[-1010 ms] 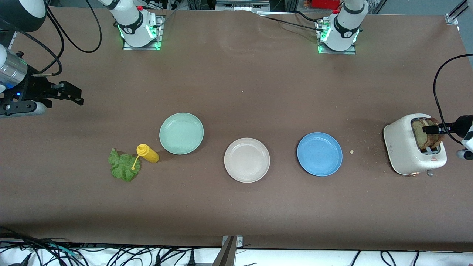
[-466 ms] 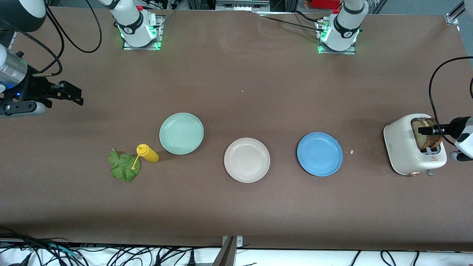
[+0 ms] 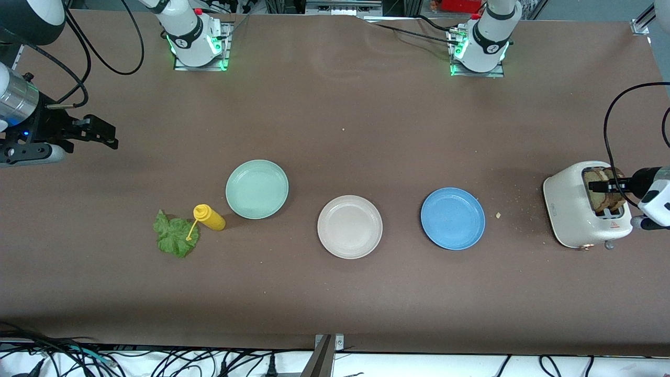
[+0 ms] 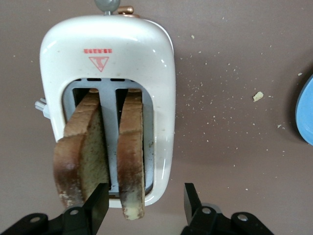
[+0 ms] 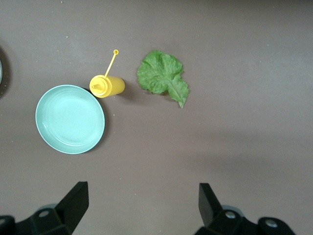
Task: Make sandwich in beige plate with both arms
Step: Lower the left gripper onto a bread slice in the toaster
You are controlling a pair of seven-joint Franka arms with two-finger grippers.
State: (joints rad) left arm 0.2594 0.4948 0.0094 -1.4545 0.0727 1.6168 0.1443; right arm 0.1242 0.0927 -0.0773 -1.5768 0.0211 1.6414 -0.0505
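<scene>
The beige plate point(image 3: 349, 226) lies between a mint-green and a blue plate and holds nothing. No stacked sandwich is in view. Two bread slices point(image 3: 604, 191) stand in a white toaster point(image 3: 581, 209) at the left arm's end of the table. My left gripper point(image 3: 596, 186) is open over the toaster. In the left wrist view, the left gripper point(image 4: 143, 198) has one bread slice point(image 4: 131, 147) between its fingers, with the other slice point(image 4: 80, 156) just outside them. My right gripper point(image 3: 102, 137) is open and empty, and waits over bare table at the right arm's end. It also shows in the right wrist view point(image 5: 142, 196).
A lettuce leaf point(image 3: 175, 234) point(image 5: 163, 76) lies beside a yellow mustard bottle point(image 3: 209, 217) point(image 5: 106, 85). The mint-green plate point(image 3: 257, 189) point(image 5: 70, 119) and the blue plate point(image 3: 453, 218) point(image 4: 305, 112) flank the beige one. Crumbs lie between the blue plate and the toaster point(image 4: 107, 54).
My left gripper has shifted a little farther over the toaster, toward the right arm's end. The right arm has not moved.
</scene>
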